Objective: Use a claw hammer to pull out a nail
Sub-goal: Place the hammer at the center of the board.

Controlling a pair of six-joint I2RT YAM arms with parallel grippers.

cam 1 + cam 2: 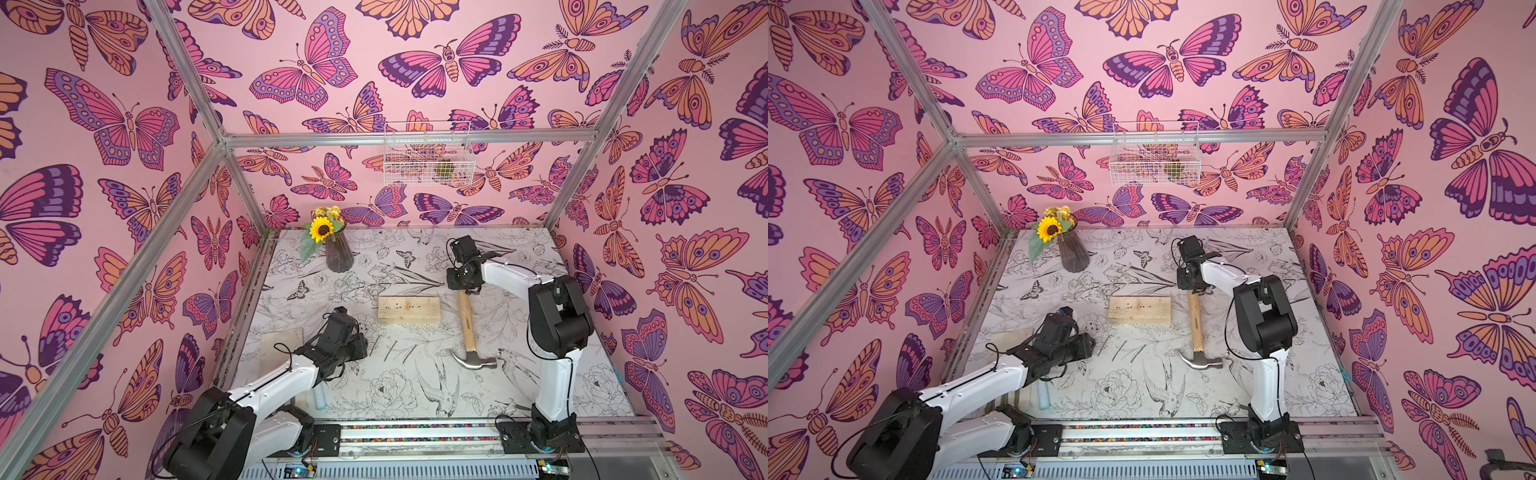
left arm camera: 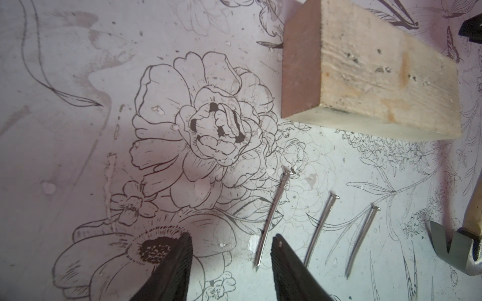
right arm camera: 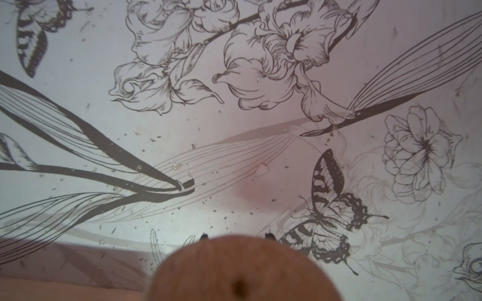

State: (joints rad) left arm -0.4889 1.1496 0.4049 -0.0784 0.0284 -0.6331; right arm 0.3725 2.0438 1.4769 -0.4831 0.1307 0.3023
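While the half-open left gripper (image 2: 231,241) is empty, the claw hammer (image 1: 467,328), clamped butt-end by the right gripper (image 1: 464,287), should be lifted slowly.

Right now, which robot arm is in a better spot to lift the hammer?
The right. Its right hand is shut on the wooden handle end of the claw hammer. The left hand is open and empty, near three loose nails, apart from the hammer.
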